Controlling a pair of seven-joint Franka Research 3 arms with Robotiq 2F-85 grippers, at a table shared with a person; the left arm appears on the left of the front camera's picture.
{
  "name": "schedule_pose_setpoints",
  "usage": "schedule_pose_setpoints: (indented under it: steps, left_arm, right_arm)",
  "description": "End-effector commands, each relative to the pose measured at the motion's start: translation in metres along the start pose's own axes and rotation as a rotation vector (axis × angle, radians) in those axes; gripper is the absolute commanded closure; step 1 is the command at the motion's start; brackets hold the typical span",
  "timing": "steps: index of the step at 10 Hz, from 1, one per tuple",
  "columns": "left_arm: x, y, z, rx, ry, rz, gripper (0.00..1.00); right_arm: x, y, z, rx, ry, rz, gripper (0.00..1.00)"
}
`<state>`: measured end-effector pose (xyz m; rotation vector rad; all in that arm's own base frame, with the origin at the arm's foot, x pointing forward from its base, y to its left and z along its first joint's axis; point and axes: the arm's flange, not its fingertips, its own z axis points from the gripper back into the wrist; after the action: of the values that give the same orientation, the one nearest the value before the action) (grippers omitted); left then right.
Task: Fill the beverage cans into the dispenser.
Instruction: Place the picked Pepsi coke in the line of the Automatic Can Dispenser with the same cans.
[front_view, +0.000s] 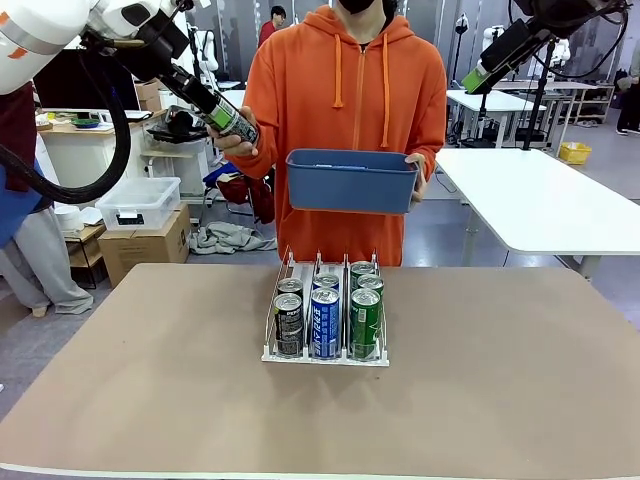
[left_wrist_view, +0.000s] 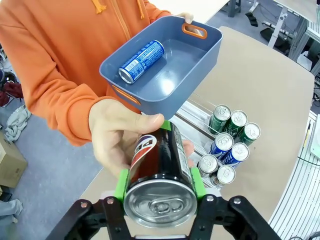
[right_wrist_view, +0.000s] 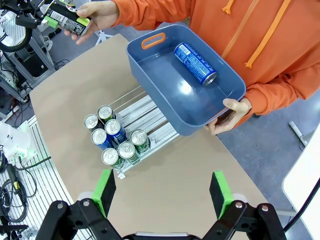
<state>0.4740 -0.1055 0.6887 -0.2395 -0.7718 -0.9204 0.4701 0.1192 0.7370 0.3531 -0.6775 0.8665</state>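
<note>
Dark can (left_wrist_view: 157, 160) sits clamped between the green pads of the left gripper (left_wrist_view: 159, 172), silver top toward the lens at the lower centre of the left wrist view. The jaws grasp it around the upper body. A person's hand (left_wrist_view: 120, 132) wraps the same can from the left of the frame, thumb lying over the far end.

In the front view this left gripper (front_view: 215, 110) hangs high at the upper left, the arm angled down toward the person, the can tilted and the hand cupping it from below.

The right gripper (right_wrist_view: 162, 192) stands released, pads wide apart at the bottom of its own view. In the front view it is raised at the upper right (front_view: 478, 72).

Both wrist views look down into the blue bin (left_wrist_view: 210, 55), where one blue can (right_wrist_view: 195, 63) lies on its side; the front view shows just the bin's outer wall. The person's other hand (right_wrist_view: 230, 112) holds the bin's edge.

The dispenser (front_view: 325, 358) stands at mid-table (front_view: 500, 400), with seven cans upright toward its front end: dark, blue and green lanes.
</note>
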Motion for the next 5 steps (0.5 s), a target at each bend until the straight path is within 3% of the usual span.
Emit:
schedule_pose_setpoints:
  steps: [1,5]
  left_arm:
    - [-0.0002,0.0005,0.0012,0.004,0.0,0.006,0.79]
    - [-0.0002,0.0005,0.0012,0.004,0.0,0.006,0.79]
  right_arm:
    - [-0.0006,-0.0008,-0.0002,-0.001,0.003,0.002,0.0]
    - [-0.0006,-0.0008,-0.0002,-0.001,0.003,0.002,0.0]
